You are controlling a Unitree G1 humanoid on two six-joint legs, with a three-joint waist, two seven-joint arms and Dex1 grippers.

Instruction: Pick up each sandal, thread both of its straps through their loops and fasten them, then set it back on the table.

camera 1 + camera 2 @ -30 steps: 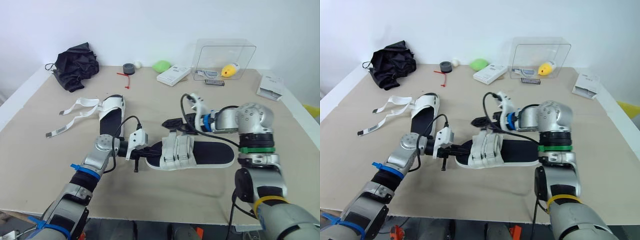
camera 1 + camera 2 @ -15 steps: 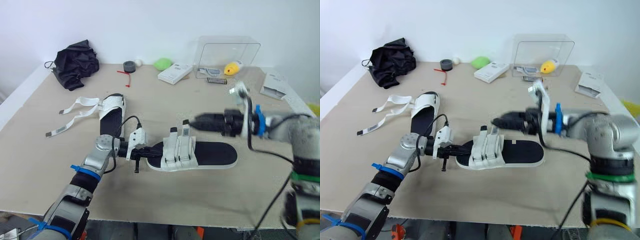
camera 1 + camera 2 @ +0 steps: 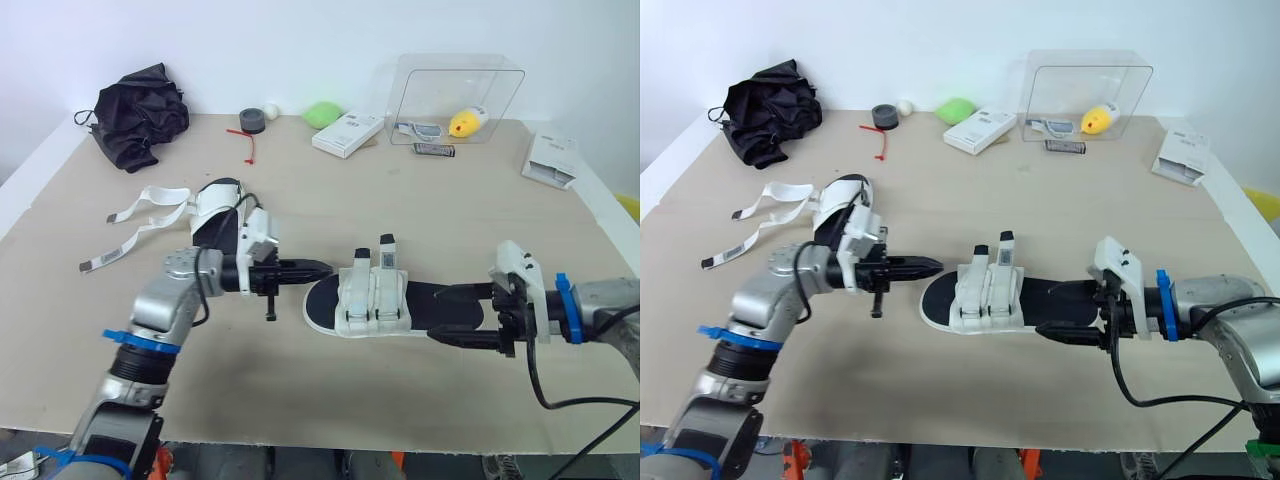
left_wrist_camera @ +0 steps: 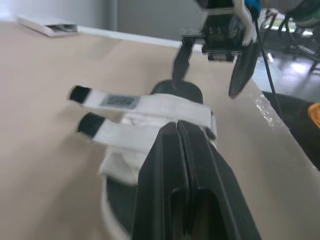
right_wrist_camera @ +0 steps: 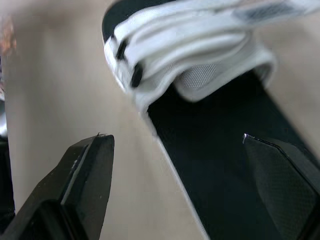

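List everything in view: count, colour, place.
Sandal: 2, white straps on black soles; one strapped, at the table's centre, one with loose straps, to its left.
Bundle: 1, black, far left corner.
Tape roll: 1, dark grey, far edge.
Ball: 1, white, beside the tape roll.
Tie: 1, red, in front of the tape roll.
Lump: 1, green, far edge.
Box: 1, white, beside the lump.
Case: 1, clear, far right, with a yellow thing inside.
Packet: 1, white, right edge.
Table: 1, beige.
Left gripper: black, shut, by the strapped sandal's toe end.
Right gripper: black, open, at its heel end.
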